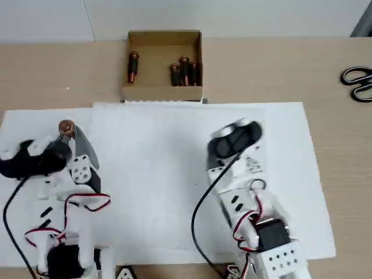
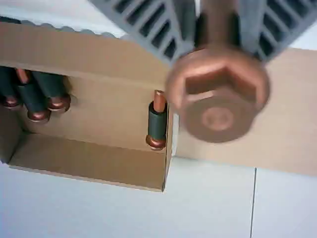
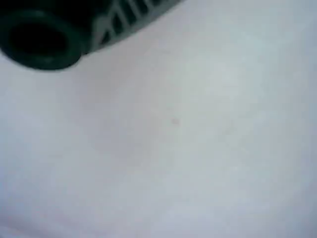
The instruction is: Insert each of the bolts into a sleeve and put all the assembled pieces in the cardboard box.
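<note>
Left gripper (image 1: 68, 135) is clamped on a bolt (image 2: 218, 99) behind its head, well short of the cardboard box (image 1: 164, 93); a slack hold could drop it onto the paper.

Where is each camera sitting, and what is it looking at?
High view: above the table, looking down on cardboard box, paper, left arm, right arm.
Left wrist view: on left wrist, facing the box; left pincer grips a bolt.
Right wrist view: on right wrist, facing the paper; right pincer holds a sleeve.
Shared: high and left see box and bolt.
</note>
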{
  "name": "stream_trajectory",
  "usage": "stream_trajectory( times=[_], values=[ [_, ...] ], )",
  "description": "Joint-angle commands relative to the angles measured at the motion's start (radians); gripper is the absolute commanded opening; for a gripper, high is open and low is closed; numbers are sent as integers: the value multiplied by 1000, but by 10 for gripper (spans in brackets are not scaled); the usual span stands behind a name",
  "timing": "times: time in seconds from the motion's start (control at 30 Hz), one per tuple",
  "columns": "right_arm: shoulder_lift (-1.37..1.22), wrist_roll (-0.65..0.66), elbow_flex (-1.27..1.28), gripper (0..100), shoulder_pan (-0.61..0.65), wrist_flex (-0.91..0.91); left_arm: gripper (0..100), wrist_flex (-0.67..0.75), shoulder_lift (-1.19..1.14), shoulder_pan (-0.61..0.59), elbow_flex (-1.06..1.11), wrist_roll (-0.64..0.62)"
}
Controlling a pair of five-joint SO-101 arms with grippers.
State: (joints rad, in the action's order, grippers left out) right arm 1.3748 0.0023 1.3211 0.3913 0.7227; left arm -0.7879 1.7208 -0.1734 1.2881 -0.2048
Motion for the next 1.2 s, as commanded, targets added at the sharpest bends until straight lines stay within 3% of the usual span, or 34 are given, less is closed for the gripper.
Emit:
stream_trajectory(
  times=[0.0,0.17,0.4,0.8,1.17],
  values=[
    [12,12,60,3,74,-160,6,69,97,0,62,-8],
    [12,15,144,3,205,-298,6,184,92,9,150,-34],
    [12,112,250,3,332,-394,6,224,92,209,219,-180],
    [12,112,252,3,340,-430,6,222,89,433,220,-321],
    [12,112,252,3,340,-430,6,201,87,526,220,-325]
  ],
)
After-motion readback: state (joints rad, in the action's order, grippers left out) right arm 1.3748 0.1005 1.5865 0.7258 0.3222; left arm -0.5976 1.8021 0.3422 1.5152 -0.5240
